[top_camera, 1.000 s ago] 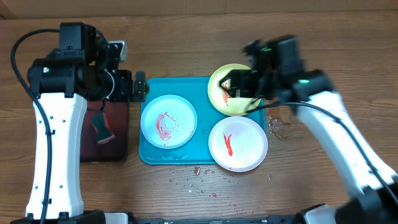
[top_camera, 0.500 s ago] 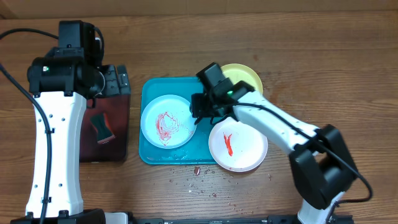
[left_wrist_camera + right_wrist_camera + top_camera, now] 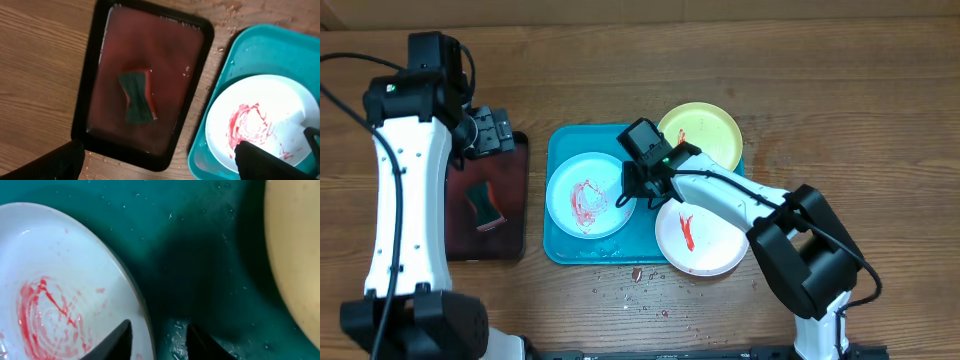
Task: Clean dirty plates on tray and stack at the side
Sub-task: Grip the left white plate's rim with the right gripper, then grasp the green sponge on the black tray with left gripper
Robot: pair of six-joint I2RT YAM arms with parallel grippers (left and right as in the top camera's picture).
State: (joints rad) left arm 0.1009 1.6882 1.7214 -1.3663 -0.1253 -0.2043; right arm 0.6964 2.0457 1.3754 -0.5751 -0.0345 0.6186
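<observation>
right claw point(image 3: 157, 341) is straddling rim of blue plate point(image 3: 60, 270) (grip: cannot tell) | left claw point(image 3: 160, 157) is hanging released above black tray point(image 3: 170, 60)

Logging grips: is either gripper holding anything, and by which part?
The left gripper is open, holding nothing. The right gripper straddles the right rim of the blue plate; whether it pinches yet cannot be told.

Bright, even light overhead; dark shadow across the tray point(image 3: 200, 280) up close
</observation>
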